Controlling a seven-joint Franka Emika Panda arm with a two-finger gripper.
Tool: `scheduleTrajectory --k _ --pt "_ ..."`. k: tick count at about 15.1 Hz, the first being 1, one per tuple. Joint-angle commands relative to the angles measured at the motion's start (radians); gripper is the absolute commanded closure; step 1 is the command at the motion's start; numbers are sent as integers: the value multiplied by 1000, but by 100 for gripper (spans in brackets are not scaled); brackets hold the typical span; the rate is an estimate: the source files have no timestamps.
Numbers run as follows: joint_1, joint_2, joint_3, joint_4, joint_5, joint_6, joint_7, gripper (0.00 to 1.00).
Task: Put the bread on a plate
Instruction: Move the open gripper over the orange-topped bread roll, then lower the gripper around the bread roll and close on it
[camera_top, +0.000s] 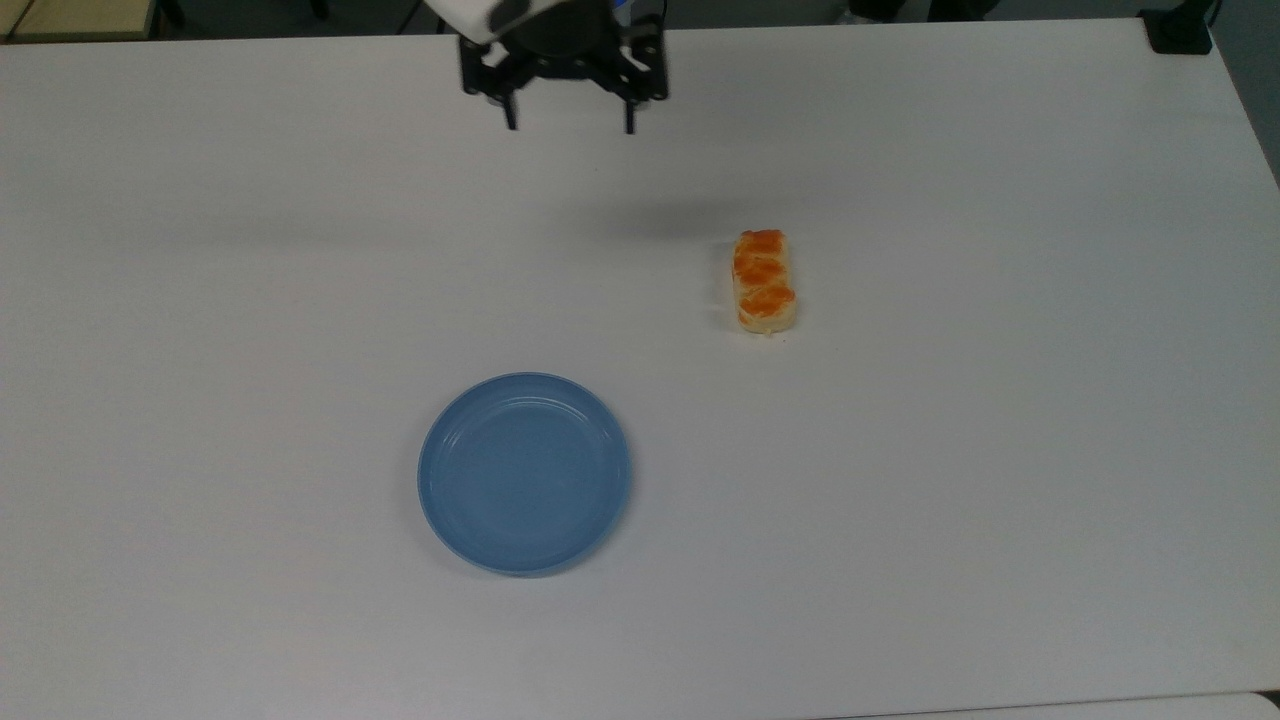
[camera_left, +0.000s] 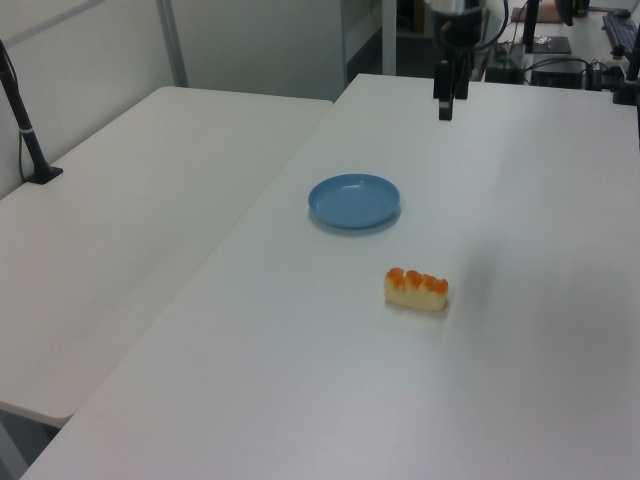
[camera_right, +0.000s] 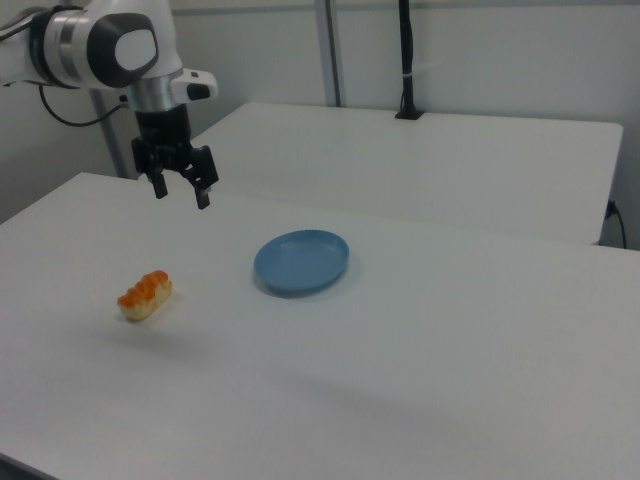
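Bread, the small oblong pale-yellow loaf with a glossy orange-brown top (camera_top: 765, 282), is lying on the white table (camera_top: 1000, 450), below-right of the empty, spread-fingered black gripper (camera_top: 570, 127) in the top view, long axis vertical, well apart from the round blue plastic plate (camera_top: 524, 473).

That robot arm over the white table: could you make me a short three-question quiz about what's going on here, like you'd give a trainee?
1. True or false: the bread already lies on the plate.
2. Multiple choice: the gripper is A) clamped on the bread, B) open and in the air with nothing between its fingers, C) resting on the plate.
3. Short answer: in the top view, on which side of the plate does the bread lie?

Key
1. False. The bread lies on the bare table, apart from the plate.
2. B.
3. The top view's right, and further toward the top edge.
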Motion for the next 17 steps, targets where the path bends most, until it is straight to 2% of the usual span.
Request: scheduleTrajectory --k 1,10,17 --pt "145 63 -55 -6 22 93 82 0" --pt "314 207 -57 -46 20 257 188 0" --pt "357 226 -52 -181 9 369 189 0"
